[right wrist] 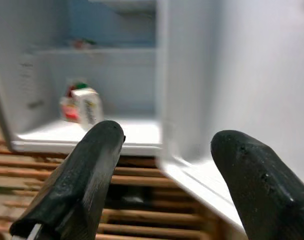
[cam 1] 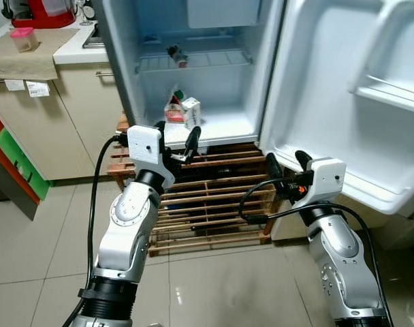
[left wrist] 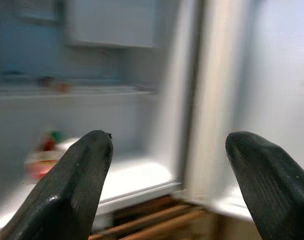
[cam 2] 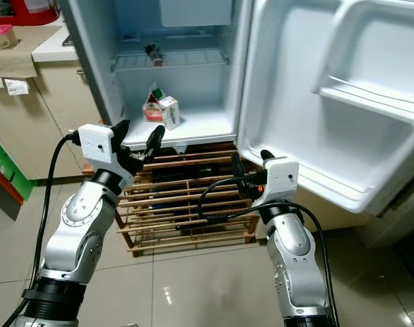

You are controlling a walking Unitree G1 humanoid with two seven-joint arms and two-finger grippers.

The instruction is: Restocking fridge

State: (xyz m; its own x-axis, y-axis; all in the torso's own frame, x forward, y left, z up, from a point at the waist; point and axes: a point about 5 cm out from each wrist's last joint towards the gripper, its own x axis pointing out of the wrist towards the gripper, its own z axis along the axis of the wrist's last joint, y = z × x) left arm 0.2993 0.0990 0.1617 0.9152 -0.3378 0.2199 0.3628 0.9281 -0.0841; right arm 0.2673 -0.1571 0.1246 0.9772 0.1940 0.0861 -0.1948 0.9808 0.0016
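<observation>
A small white fridge (cam 1: 214,133) stands open on a wooden slatted pallet (cam 1: 207,204), its door (cam 1: 343,102) swung to the right. Two cartons (cam 1: 183,111) stand on its bottom floor, and a small bottle (cam 1: 176,54) lies on the wire shelf above. My left gripper (cam 1: 176,139) is open and empty, held just in front of the fridge's lower edge. My right gripper (cam 1: 289,167) is open and empty too, lower and to the right, below the door's bottom edge. The cartons (right wrist: 82,105) also appear beyond the right gripper's fingers (right wrist: 77,180).
A kitchen counter (cam 1: 77,51) with beige cabinets (cam 1: 64,116) stands to the left, carrying a cloth, a pink-lidded tub (cam 1: 23,37) and a red appliance (cam 1: 43,12). The door has a moulded shelf (cam 1: 391,92). Glossy tile floor (cam 1: 214,286) lies in front.
</observation>
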